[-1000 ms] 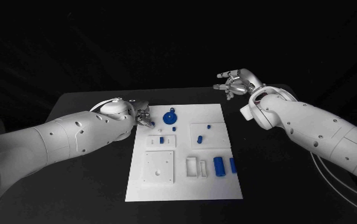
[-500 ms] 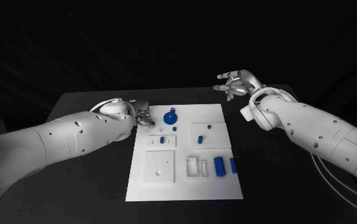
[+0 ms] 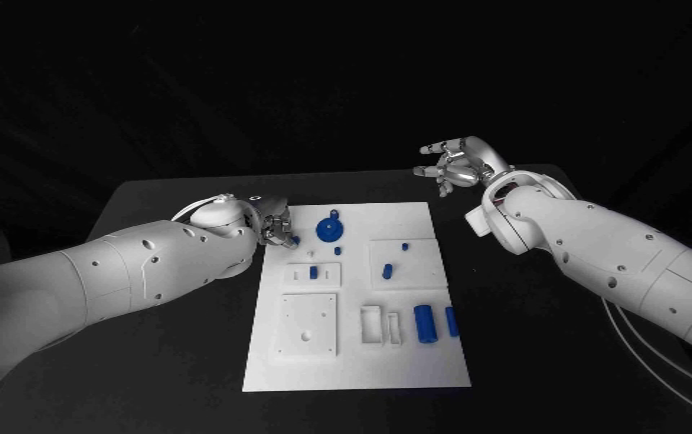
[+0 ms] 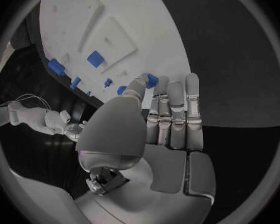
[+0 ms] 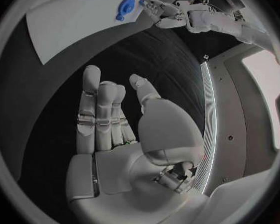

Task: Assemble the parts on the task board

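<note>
The left hand (image 3: 271, 227) sits at the far left corner of the white task board (image 3: 433, 354), its fingers (image 4: 168, 97) pinching a small blue part (image 4: 152, 79) at their tips, just left of the round blue disc (image 3: 330, 227). It is the nearer hand. The right hand (image 3: 459, 162) hangs open, fingers apart, well beyond the board's far right corner above the black desk (image 3: 173, 354); the other parts look like smooth, hard blue pegs and blocks lying on the flat white board and plates.

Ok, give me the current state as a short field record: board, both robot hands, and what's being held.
board: white task board in the middle of the black table
left robot hand: at the board's far left corner, pinching a small blue part between thumb and finger
right robot hand: raised beyond the board's far right corner, fingers apart, holding nothing
loose parts: round blue part near the left robot hand; blue cylinder on the near right
</note>
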Controlling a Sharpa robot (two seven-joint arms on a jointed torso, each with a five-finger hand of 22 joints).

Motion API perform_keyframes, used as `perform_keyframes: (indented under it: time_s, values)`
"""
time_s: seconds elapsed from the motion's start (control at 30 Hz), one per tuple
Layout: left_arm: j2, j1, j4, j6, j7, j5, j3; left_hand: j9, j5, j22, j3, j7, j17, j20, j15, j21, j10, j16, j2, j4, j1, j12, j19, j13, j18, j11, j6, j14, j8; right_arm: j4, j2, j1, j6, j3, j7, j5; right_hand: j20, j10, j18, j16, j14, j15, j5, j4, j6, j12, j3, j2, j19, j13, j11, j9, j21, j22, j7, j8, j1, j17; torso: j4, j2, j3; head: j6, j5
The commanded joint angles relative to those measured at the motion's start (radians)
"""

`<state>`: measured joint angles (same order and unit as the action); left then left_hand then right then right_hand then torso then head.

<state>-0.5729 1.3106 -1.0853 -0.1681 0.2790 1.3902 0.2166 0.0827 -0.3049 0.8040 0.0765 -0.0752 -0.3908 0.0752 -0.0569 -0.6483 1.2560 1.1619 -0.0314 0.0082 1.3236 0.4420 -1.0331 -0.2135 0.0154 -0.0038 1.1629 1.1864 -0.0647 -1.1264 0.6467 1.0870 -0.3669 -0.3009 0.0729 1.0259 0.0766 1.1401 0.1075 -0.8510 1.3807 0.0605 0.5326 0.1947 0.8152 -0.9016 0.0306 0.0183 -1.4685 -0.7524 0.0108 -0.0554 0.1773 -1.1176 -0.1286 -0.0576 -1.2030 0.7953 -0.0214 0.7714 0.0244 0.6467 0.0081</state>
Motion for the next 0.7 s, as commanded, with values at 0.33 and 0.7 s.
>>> perform_keyframes:
  time_s: [0.33, 0.7]
  values:
    - [-0.032, -0.009, -0.037, -0.112, -0.079, -0.044, 0.000, 0.000, -0.019, -0.003, 0.011, 0.006, -0.001, 0.006, -0.004, 0.000, 0.022, -0.007, -0.028, 0.024, -0.019, -0.013, -0.012, 0.003, 0.012, -0.004, 0.009, 0.017, 0.000, -0.008, 0.001, -0.003, 0.011, -0.001, 0.004, 0.002, 0.003, -0.004, 0.004, 0.006, -0.005, 0.001, 0.007, -0.007, -0.002, -0.003, -0.001, 0.000, -0.028, 0.000, -0.003, 0.000, 0.003, 0.002, 0.000, 0.003, 0.013, 0.001, 0.0005, 0.000, -0.0001, -0.001, -0.003]
    - [-0.064, -0.009, -0.076, -0.162, -0.125, -0.089, -0.027, 0.000, -0.031, -0.005, 0.016, 0.007, -0.003, 0.006, -0.005, 0.004, 0.025, -0.011, -0.038, 0.033, -0.017, -0.019, -0.014, 0.004, 0.011, -0.004, 0.010, 0.019, 0.001, -0.012, 0.002, -0.005, 0.012, -0.001, 0.004, 0.004, 0.003, -0.004, 0.004, 0.006, -0.005, 0.001, 0.007, -0.007, -0.002, -0.003, -0.001, 0.000, -0.028, 0.000, -0.003, 0.000, 0.003, 0.002, 0.000, 0.003, 0.013, 0.001, 0.0017, 0.000, -0.0009, -0.004, 0.000]
